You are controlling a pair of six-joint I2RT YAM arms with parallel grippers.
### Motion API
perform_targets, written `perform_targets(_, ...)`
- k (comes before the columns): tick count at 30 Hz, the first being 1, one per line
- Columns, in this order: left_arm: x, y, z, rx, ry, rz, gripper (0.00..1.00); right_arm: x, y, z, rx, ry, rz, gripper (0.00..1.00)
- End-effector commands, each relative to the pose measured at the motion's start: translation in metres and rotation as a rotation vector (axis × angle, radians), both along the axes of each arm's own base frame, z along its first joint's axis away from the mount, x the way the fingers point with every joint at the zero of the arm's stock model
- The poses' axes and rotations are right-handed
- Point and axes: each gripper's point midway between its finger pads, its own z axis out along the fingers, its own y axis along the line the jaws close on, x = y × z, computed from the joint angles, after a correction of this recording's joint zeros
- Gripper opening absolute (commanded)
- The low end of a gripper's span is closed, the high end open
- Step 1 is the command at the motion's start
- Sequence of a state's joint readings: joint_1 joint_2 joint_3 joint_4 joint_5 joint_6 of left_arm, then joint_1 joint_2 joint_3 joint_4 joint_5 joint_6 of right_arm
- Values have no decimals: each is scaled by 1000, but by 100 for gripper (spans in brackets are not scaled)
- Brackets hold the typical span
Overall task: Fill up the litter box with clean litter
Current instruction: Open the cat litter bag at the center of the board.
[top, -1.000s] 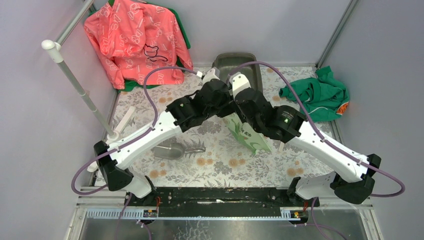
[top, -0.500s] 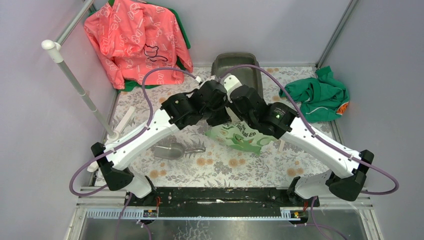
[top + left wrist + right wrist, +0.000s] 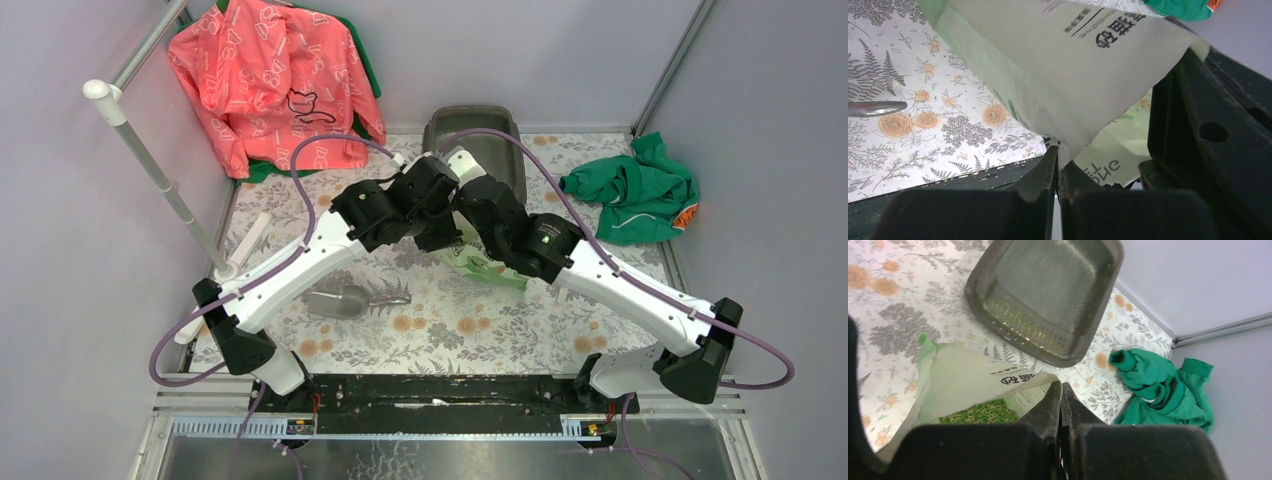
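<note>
The litter box (image 3: 478, 132) is a dark tray at the back of the floral mat; in the right wrist view the litter box (image 3: 1048, 295) shows a few granules along its near wall. Both arms meet over the mat's middle. A light green printed bag (image 3: 482, 266) hangs under them. My left gripper (image 3: 1058, 150) is shut on a corner of the bag (image 3: 1063, 65). My right gripper (image 3: 1060, 387) is shut on the edge of the bag's mouth (image 3: 973, 375). Clean litter (image 3: 980, 412) lies inside the open bag.
A grey scoop (image 3: 345, 300) lies on the mat at the left front. A green garment (image 3: 635, 190) is heaped at the right, a pink garment (image 3: 270, 80) hangs at the back left by a white rail (image 3: 150, 150). Grey walls close three sides.
The bag has swung from hanging on edge to a flatter spread and now sits mostly under the right arm. The left wrist has shifted slightly left and down, the right one slightly toward the back.
</note>
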State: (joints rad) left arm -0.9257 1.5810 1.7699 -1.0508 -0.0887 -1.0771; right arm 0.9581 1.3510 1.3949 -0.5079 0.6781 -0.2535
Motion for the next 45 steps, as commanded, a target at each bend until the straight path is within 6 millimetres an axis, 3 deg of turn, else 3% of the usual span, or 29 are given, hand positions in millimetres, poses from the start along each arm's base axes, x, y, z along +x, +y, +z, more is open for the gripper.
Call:
perform_targets(1, -18, -48, 57, -241, -52, -189, 9, 28, 0, 37, -54, -220, -79, 0)
perform_targets(4, -13, -51, 61, -260, -70, -198, 9, 33, -5, 47, -60, -274, -117, 0)
perform_targets(7, -16, -48, 51, -254, -68, -211, 9, 31, -5, 41, -50, -268, -106, 0)
perform_targets(10, -26, -42, 26, -259, -41, -217, 9, 25, -4, 18, -52, -207, -84, 0)
perform_targets(16, -46, -18, -48, -240, 43, -170, 9, -6, 1, -41, -48, -62, -24, 0)
perform_targets(19, -59, -5, -66, -240, 63, -148, 8, -25, 8, -65, -52, -8, 3, 0)
perform_targets(23, -73, 10, -73, -241, 60, -123, 8, -44, 21, -78, -60, 25, 42, 0)
perform_targets(30, -84, 28, -64, -252, 22, -95, 8, -64, 46, -83, -79, 73, 139, 0)
perform_targets(34, -79, 48, -61, -197, -28, -48, 9, -74, 46, -80, -62, 76, 166, 0)
perform_targets(38, -75, 64, -59, -152, -68, -12, 9, -79, 33, -84, -72, 78, 136, 0)
perform_targets(45, -75, 45, -51, -189, -94, -13, 10, -85, 23, -96, -33, 104, 59, 0)
